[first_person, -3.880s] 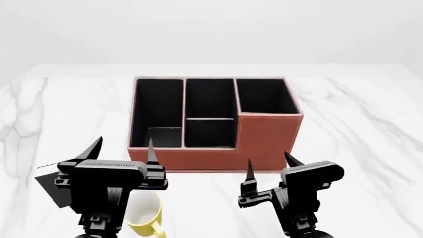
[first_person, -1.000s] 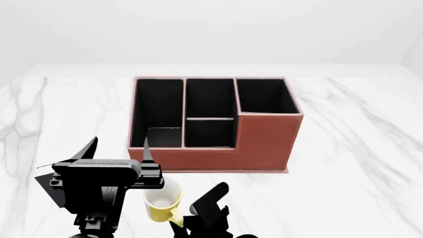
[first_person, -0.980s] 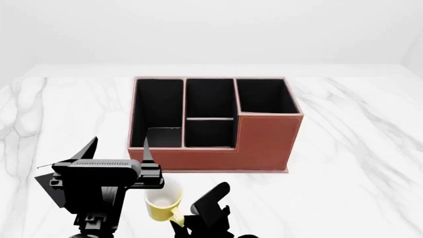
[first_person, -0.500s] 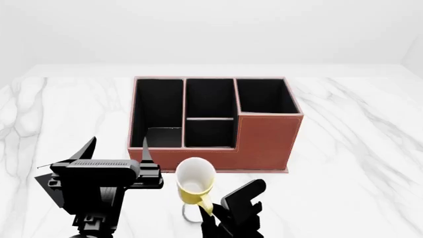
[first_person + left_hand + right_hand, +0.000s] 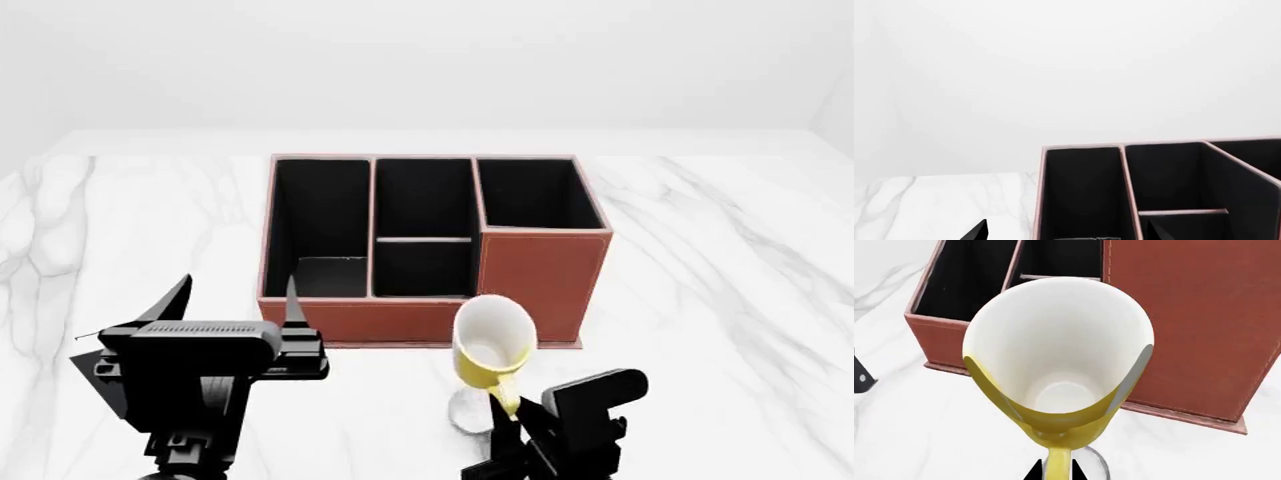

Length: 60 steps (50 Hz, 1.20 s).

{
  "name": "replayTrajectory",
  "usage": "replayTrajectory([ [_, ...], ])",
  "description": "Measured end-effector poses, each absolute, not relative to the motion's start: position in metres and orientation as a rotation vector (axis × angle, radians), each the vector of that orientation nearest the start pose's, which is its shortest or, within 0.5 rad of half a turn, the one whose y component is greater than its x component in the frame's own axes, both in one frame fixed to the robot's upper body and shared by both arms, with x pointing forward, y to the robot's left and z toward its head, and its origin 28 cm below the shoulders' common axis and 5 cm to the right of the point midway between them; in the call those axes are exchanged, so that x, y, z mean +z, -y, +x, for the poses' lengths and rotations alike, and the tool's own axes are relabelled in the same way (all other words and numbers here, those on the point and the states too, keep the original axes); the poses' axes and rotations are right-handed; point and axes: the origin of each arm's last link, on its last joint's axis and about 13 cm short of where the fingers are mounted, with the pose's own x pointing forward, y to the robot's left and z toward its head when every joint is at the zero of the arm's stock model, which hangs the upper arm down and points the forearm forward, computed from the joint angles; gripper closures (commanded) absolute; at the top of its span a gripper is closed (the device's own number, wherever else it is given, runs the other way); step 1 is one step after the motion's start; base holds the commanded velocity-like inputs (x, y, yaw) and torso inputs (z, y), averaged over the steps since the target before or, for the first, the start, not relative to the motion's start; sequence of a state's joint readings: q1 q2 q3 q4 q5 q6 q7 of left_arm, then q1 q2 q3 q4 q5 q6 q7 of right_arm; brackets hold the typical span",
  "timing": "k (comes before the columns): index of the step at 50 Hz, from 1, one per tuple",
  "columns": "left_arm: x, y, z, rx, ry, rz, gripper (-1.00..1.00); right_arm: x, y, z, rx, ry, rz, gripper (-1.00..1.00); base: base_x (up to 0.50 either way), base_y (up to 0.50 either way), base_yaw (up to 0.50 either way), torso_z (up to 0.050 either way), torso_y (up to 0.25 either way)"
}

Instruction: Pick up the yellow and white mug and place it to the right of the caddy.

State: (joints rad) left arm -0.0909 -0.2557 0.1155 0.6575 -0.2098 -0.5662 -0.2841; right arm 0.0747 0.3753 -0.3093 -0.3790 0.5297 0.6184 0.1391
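The yellow and white mug [image 5: 494, 345] hangs tilted above the table, just in front of the caddy's taller right section, its white inside facing the head camera. My right gripper [image 5: 513, 408] is shut on the mug's yellow handle [image 5: 1057, 462], with a black fingertip on each side of it. In the right wrist view the mug [image 5: 1061, 365] fills the middle, in front of the reddish-brown caddy [image 5: 1187, 330]. The caddy [image 5: 541, 280] stands mid-table with black compartments. My left gripper [image 5: 235, 298] is open and empty, in front of the caddy's left end [image 5: 1081, 195].
A flat black object [image 5: 107, 385] lies on the white marble table [image 5: 721, 300] at the left, mostly hidden behind my left arm. The mug's shadow [image 5: 467, 412] falls on the table below it. The table's far edge meets a plain white wall.
My right gripper has carried the mug up off the table and to the right, from the caddy's left front to its right front. The left arm has stayed put.
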Motion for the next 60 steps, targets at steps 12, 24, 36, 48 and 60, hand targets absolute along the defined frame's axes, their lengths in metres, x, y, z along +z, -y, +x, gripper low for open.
replayTrajectory([
  [12, 0.127, -0.216, 0.203, 0.046, 0.153, 0.067, -1.0, 0.064, 0.12, 0.184, 0.213, -0.312, 0.038, 1.0, 0.0, 0.0, 0.0, 0.0, 0.0],
  [24, 0.127, -0.217, 0.203, 0.05, 0.153, 0.067, -1.0, 0.069, 0.139, 0.174, 0.074, -0.308, 0.037, 1.0, 0.0, 0.0, 0.0, 0.0, 0.001],
  [36, 0.127, -0.217, 0.203, 0.053, 0.152, 0.067, -1.0, 0.071, 0.157, 0.176, -0.07, -0.304, 0.03, 1.0, 0.0, 0.0, 0.0, 0.0, 0.0],
  [48, 0.127, -0.217, 0.202, 0.053, 0.153, 0.069, -1.0, 0.074, 0.174, 0.188, -0.189, -0.29, 0.015, 1.0, 0.0, 0.0, 0.0, 0.0, 0.001],
  [60, 0.128, -0.216, 0.202, 0.052, 0.155, 0.071, -1.0, 0.074, 0.188, 0.208, -0.264, -0.292, 0.002, 1.0, 0.0, 0.0, 0.0, 0.0, 0.001],
])
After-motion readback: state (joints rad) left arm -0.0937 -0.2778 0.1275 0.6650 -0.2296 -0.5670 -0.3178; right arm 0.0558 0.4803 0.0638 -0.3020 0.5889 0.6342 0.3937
